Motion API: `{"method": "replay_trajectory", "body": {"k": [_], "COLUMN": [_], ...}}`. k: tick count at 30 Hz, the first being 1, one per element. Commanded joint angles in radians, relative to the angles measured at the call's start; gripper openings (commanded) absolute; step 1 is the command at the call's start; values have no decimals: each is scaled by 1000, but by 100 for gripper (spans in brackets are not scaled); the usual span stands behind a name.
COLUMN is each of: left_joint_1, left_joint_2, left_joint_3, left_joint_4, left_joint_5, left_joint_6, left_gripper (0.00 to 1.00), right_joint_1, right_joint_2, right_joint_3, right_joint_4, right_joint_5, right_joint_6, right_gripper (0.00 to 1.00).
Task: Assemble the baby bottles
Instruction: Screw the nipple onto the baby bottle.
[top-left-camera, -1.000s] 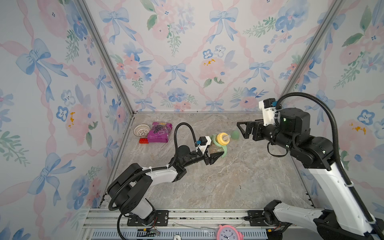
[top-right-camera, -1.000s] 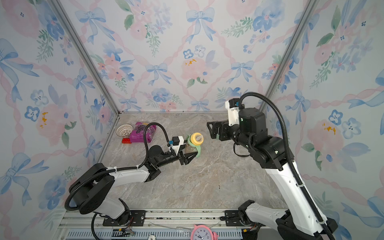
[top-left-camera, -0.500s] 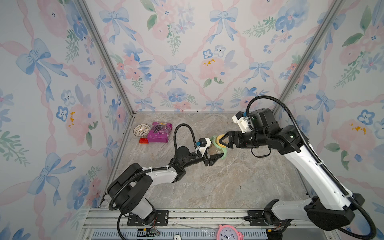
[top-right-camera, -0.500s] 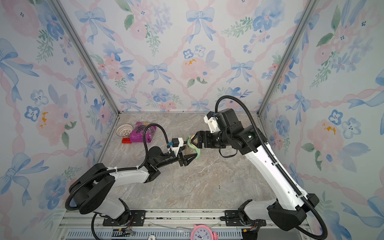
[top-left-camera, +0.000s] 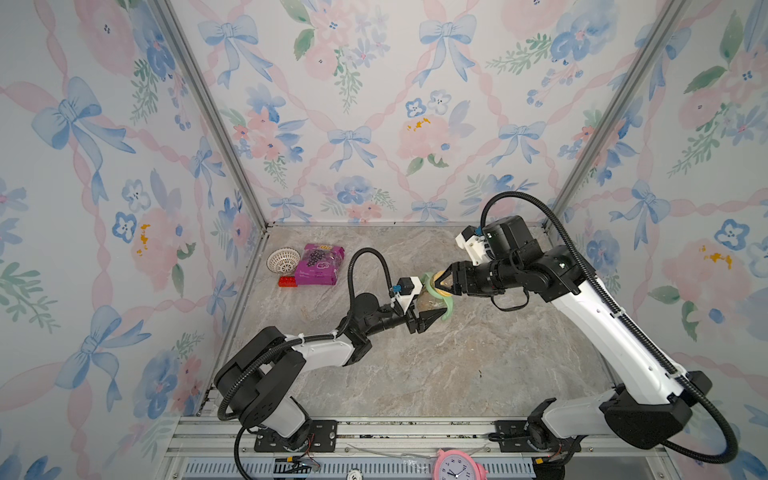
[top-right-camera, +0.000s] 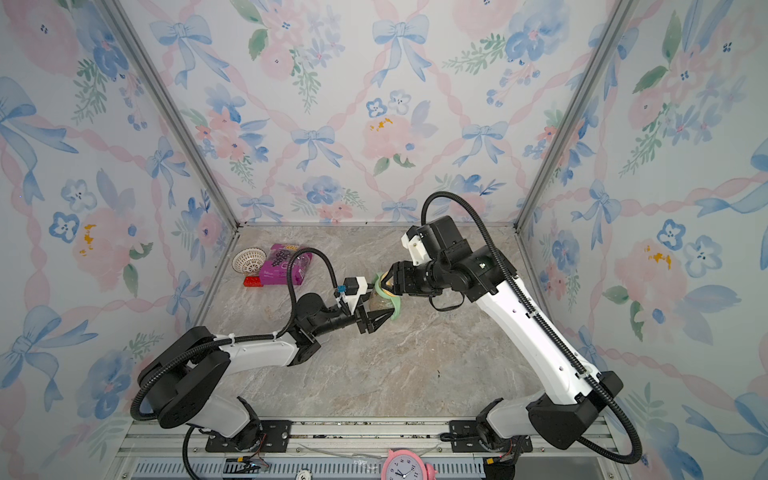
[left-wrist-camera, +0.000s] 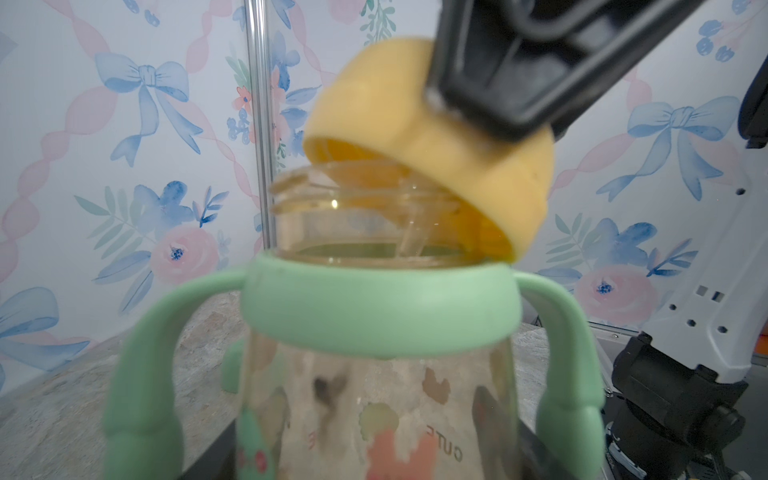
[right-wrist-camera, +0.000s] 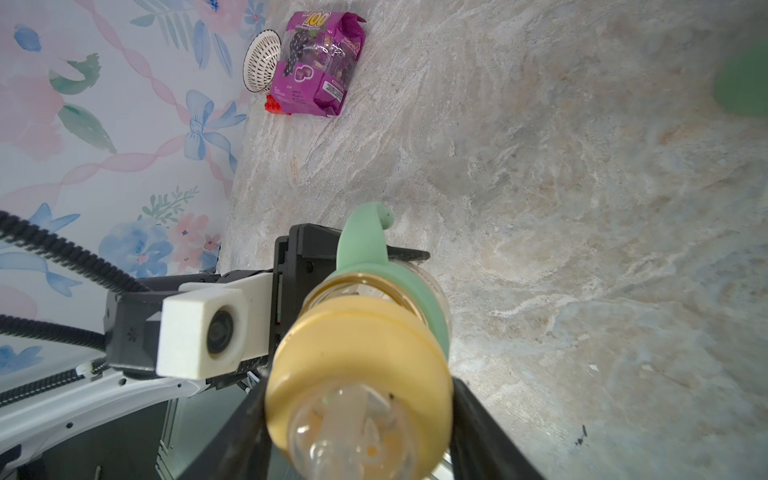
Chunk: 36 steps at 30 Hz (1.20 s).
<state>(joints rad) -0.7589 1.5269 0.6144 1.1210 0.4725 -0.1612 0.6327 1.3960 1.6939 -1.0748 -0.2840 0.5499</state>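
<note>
Clear jar body (left-wrist-camera: 374, 399), green ring (left-wrist-camera: 374, 307) fitted, clamped in closed left end effector (top-left-camera: 430, 313). Tilted yellow collar (left-wrist-camera: 415, 120) on jar neck gripped by right end effector (top-left-camera: 444, 282).

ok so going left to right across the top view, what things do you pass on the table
white basket → purple snack packet → baby bottle
</note>
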Motion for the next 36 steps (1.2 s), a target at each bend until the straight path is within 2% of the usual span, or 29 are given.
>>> {"method": "replay_trajectory", "body": {"k": [1, 7, 15, 29, 36], "left_joint_1": [-3, -14, -33, -40, -44], "left_joint_2": [-14, -7, -8, -19, -27], "left_joint_3": [-2, -9, -30, -19, -16], "left_joint_4": [70, 65, 54, 18, 4], "left_joint_5": [17, 23, 34, 46, 72], "left_joint_6": [27, 62, 148, 170, 199], "left_gripper": [1, 0, 0, 0, 0], "right_joint_1": [13, 12, -6, -12, -39], "right_joint_2": [15, 36, 128, 160, 172], "right_joint_3": [24, 78, 242, 204, 169], "right_joint_4": [-40, -118, -305, -318, -334], "right_joint_5": [3, 38, 17, -42, -66], "right_joint_6": [-7, -47, -153, -203, -288], "right_gripper": [53, 41, 39, 38, 38]}}
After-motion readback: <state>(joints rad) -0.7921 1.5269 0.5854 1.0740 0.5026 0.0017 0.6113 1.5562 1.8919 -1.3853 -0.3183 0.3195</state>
